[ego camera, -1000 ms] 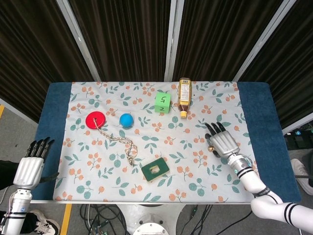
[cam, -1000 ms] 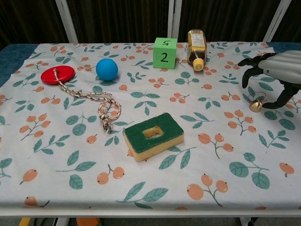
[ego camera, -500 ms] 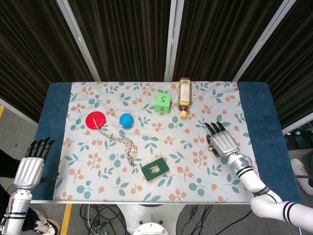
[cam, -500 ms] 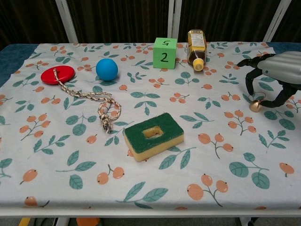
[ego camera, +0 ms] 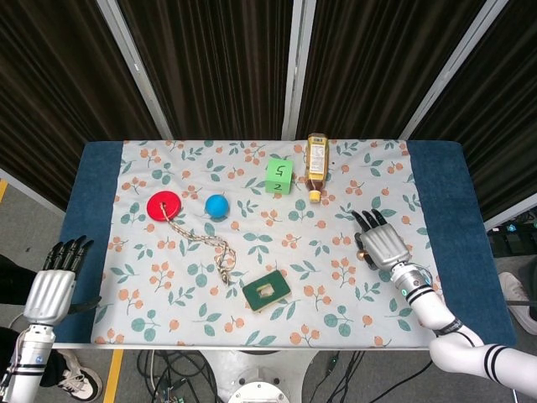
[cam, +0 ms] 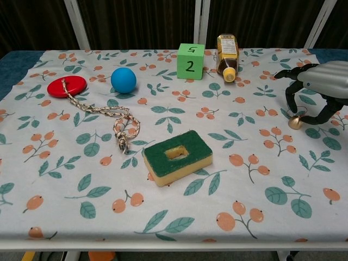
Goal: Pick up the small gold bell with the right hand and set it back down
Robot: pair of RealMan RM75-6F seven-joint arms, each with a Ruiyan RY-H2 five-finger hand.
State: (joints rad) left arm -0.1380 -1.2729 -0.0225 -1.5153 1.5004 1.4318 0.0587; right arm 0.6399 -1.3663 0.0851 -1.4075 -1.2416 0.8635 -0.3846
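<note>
The small gold bell [cam: 295, 123] sits on the floral cloth near the table's right edge; in the head view the gold bell [ego camera: 361, 252] just peeks out at the left side of my right hand [ego camera: 383, 242]. In the chest view my right hand [cam: 319, 81] arches over the bell, fingers curled down on its left and the thumb on its right, with a small gap still showing beside the thumb. The bell rests on the cloth. My left hand [ego camera: 52, 285] hangs off the table's left side, fingers straight and empty.
A green-topped sponge [cam: 177, 156] lies at centre front. A rope [cam: 103, 111] runs from a red disc [cam: 66, 86], beside a blue ball [cam: 123, 79]. A green numbered cube [cam: 191, 60] and a lying amber bottle [cam: 227, 55] are at the back.
My right hand has drawn its fingers and thumb in closer around the bell. The bell has stayed in place and the left hand has not moved.
</note>
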